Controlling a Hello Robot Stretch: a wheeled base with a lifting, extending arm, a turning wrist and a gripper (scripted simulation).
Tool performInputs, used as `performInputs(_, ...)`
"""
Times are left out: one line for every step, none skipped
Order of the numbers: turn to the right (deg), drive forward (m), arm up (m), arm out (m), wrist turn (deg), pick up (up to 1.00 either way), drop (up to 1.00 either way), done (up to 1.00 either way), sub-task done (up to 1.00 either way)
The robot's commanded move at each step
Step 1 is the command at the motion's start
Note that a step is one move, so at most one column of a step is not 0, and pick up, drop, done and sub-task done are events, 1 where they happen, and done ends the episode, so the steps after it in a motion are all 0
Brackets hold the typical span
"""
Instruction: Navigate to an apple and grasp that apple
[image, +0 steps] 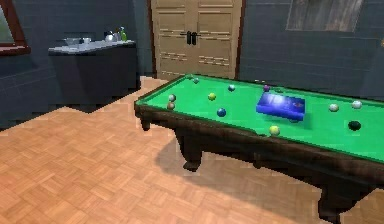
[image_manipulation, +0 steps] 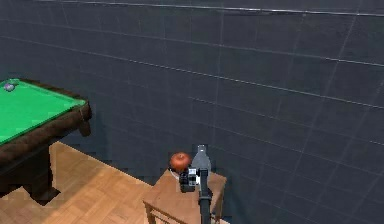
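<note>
In the arm side view you are seeing the apple (image_manipulation: 180, 160) on a stand (image_manipulation: 165, 196) right of the pool table (image_manipulation: 35, 112), with the gripper (image_manipulation: 201, 152) nearby. You cannot tell whether it is holding anything. The forward view is showing a blue box (image: 281, 104) on the pool table.

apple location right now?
Arm side view, low and just left of centre: the apple sits on a small wooden table against the dark wall, with the tool showing just right of it in the picture.

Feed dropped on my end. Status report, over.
Gripper at small wooden table, hold cannot be told. Red apple on that table, close by gripper. Nothing seen between them; dark wall behind.
</note>
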Motion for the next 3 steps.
performInputs(0.0, 0.00, 0.00, 0.00, 0.0, 1.00, 0.00, 0.00, 0.00)
performInputs(0.0, 0.00, 0.10, 0.00, 0.0, 0.00, 0.00, 0.00, 0.00)
performInputs(0.0, 0.00, 0.00, 0.00, 0.0, 0.00, 0.00, 1.00, 0.00)
